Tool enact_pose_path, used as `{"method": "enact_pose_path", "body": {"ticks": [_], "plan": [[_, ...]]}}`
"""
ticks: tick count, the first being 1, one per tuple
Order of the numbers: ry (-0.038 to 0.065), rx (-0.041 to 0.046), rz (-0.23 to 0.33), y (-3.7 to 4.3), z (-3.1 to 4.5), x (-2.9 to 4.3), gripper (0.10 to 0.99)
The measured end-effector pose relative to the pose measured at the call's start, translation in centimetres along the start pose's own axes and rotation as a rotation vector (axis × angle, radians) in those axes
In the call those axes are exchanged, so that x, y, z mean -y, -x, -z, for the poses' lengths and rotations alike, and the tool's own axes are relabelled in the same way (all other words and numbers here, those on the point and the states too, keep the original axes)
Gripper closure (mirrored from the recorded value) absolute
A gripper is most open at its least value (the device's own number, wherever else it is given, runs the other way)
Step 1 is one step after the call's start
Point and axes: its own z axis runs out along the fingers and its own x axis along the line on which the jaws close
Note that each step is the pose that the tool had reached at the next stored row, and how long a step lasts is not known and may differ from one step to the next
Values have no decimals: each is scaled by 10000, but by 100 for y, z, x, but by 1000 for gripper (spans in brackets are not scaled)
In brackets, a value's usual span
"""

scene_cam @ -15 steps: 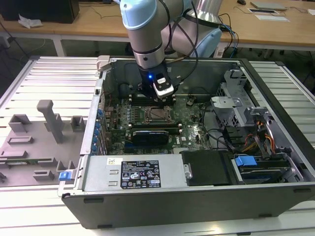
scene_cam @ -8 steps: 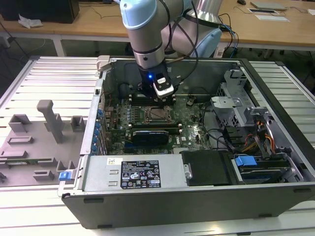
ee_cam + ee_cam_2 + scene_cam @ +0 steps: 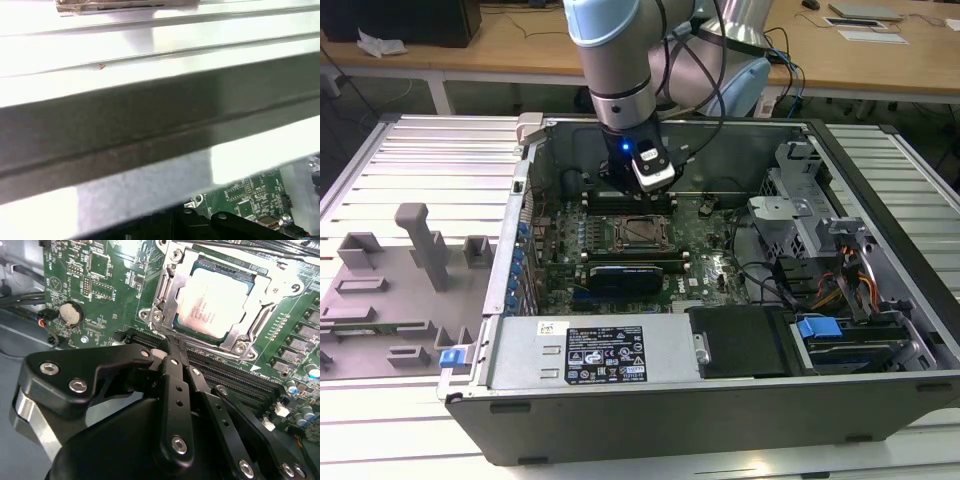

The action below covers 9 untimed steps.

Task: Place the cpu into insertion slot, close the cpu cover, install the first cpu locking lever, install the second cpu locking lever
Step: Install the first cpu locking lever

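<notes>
Across the exterior view's left, a grey fixture tray with moulded holders lay beside the open computer case, well apart from the work. Further right, inside the case, the arm hung over the green motherboard, with the gripper just behind the insertion slot.

By the second wrist view, the cpu already sat in the insertion slot, its pale metal top showing. The cpu cover seemed to be down around the chip, its grey frame bordering the lid on all sides. Whether either locking lever was latched could not be told, so I judged the placing done, the cover likely closed, and the levers unsettled.

The gripper had its black fingers drawn together with nothing visible between them, their tips at the near edge of the socket frame, above the long black memory slots. Beside these stood a round coin battery. Toward the exterior view's right, drive bays and loose cables crowded the case, clear of the socket.
</notes>
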Motion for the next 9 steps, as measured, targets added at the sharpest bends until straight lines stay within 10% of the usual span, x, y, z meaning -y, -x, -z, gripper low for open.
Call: {"method": "enact_pose_path", "body": {"ticks": [9], "plan": [[-481,-259,-102,25,67,3,980]]}}
